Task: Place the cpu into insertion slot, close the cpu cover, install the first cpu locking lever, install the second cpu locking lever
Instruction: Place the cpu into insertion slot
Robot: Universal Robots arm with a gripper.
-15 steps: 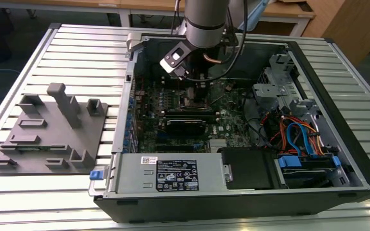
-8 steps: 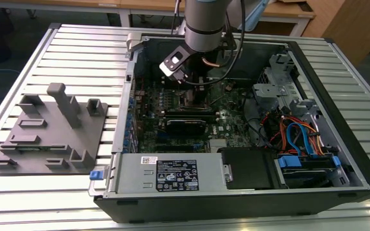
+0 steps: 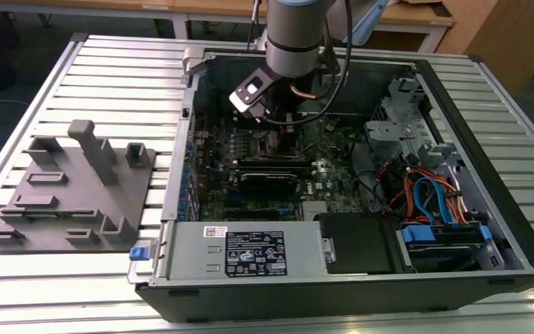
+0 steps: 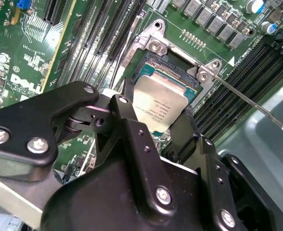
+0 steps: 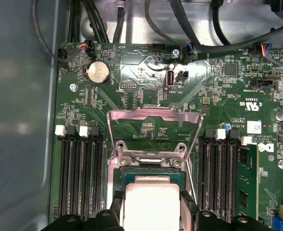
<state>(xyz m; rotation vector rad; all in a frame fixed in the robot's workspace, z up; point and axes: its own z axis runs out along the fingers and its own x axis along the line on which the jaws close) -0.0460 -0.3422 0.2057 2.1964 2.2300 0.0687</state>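
The cpu (image 4: 161, 102), a flat square chip with a silver-grey top, hangs slightly tilted just over the insertion slot (image 4: 174, 63). My gripper (image 4: 158, 109) is shut on the cpu, one black finger on each of two opposite edges. In the first wrist view the cpu (image 5: 152, 209) sits between the fingertips (image 5: 116, 204) above the insertion slot (image 5: 131, 174). The cpu cover (image 5: 154, 114) stands swung up and open behind the socket. A thin locking lever (image 4: 247, 98) sticks out to one side, unlatched. In the exterior view the gripper (image 3: 281, 136) is down inside the open computer case.
Long black memory slots (image 5: 79, 168) flank the socket on both sides, with a green module (image 5: 244, 178) in one. A coin battery (image 5: 98, 73) and cables (image 5: 131, 14) lie beyond the cover. A grey fixture block (image 3: 72, 188) stands at the exterior view's left.
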